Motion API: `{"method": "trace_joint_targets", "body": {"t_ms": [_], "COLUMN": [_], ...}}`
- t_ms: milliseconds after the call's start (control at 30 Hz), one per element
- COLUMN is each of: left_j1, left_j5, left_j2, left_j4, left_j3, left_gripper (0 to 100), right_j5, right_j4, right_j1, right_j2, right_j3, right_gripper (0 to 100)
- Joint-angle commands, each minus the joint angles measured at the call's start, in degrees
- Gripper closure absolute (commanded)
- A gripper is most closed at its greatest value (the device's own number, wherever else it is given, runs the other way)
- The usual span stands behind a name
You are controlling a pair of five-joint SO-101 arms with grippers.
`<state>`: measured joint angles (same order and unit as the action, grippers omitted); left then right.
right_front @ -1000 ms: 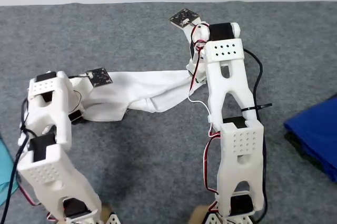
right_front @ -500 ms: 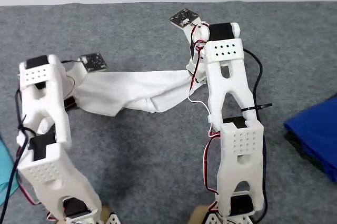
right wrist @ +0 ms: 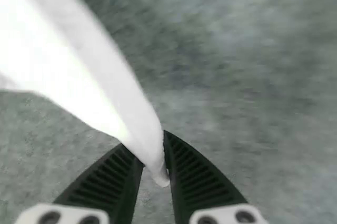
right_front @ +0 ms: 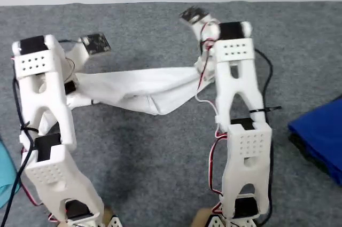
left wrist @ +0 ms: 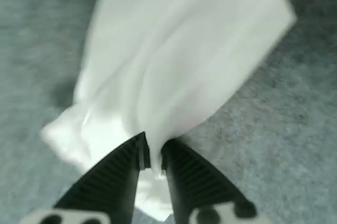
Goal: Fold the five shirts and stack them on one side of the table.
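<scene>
White cloth shirt [right_front: 140,87], bunched lengthwise into a long band, is strung between the two arms over the middle of the grey felt-like table cover [right_front: 149,157]. Its middle sags into a pointed fold; cannot tell if that fold touches the table.

The left end of the shirt [left wrist: 174,66] is pinched in the left gripper [left wrist: 154,147]. The black ribbed jaws are nearly closed with only a thin gap, and cloth is clamped between the tips and spills out to both sides.

The right end is gathered into a narrow twisted strip [right wrist: 79,76] held by the right gripper [right wrist: 152,150]. These jaws are narrow too, and a small tail of cloth pokes out past the tips.

In the high view the white left arm [right_front: 43,104] stands at the shirt's left end and the white right arm [right_front: 238,93] at its right end, both angled toward the far side of the table.

Dark blue folded cloth [right_front: 320,136] lies at the right table edge, well apart from the shirt. Light teal cloth [right_front: 5,176] shows at the left edge beside the left arm's base.
</scene>
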<state>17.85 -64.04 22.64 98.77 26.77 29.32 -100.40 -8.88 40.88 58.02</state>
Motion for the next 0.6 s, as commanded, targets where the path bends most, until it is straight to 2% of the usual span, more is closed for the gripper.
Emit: {"method": "trace_joint_targets", "body": {"t_ms": [0, 333, 567], "left_j1": [-0.5, -1.7, -1.4], "left_j5": [4.2, 20.1, 30.9], "left_j2": [-4.7, -15.9, -21.5], "left_j4": [1.7, 1.6, 1.6], "left_j3": [6.9, 18.8, 30.0], "left_gripper": [100, 100, 100], "right_j5": [0.4, 0.8, 2.5], "right_j4": [-2.1, -2.1, -2.1], "right_j1": [2.3, 3.1, 6.5], "right_j2": [-8.4, -23.1, -31.6], "right_j3": [5.4, 5.8, 5.5], "right_gripper": [98.8, 98.8, 98.8]}}
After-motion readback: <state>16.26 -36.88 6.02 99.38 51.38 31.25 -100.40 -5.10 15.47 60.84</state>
